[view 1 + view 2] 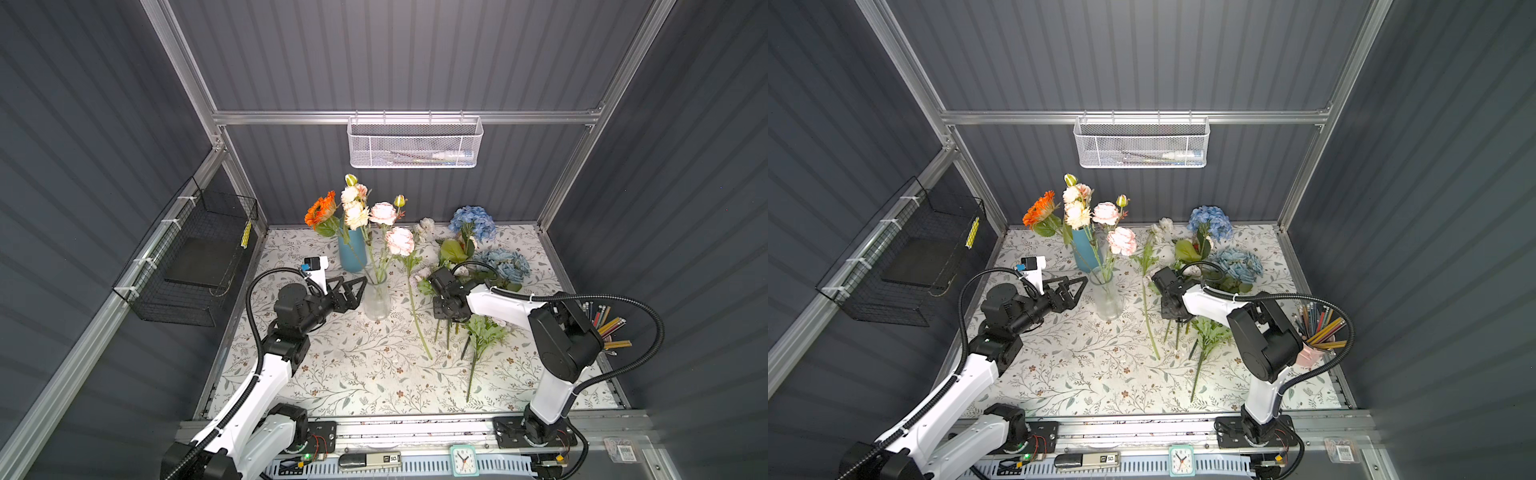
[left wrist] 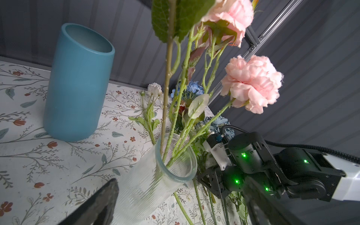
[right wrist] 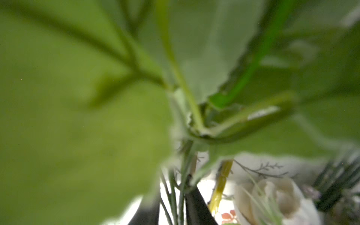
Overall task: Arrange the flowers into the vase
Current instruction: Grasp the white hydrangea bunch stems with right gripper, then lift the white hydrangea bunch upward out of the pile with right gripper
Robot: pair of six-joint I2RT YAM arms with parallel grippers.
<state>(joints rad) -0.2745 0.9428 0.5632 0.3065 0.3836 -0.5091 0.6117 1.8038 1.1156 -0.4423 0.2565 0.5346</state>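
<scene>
Some flowers [image 1: 400, 241] are stood in the glass vase [image 1: 377, 301] beside the wide-spread left fingers [image 1: 352, 286], the rest being laid on the tabletop [image 1: 332, 374], where thin stems [image 3: 172, 185] are seen between the narrowed right fingers [image 3: 196, 206], any grip being impossible to tell.

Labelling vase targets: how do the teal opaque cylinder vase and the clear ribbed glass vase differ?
The teal opaque cylinder vase has smooth walls; the clear ribbed glass vase is transparent. The teal vase's mouth shows no stems; the glass vase holds green stems with pink blooms. The teal vase stands nearer the back wall than the glass vase. Both stand upright on the floral table.
</scene>
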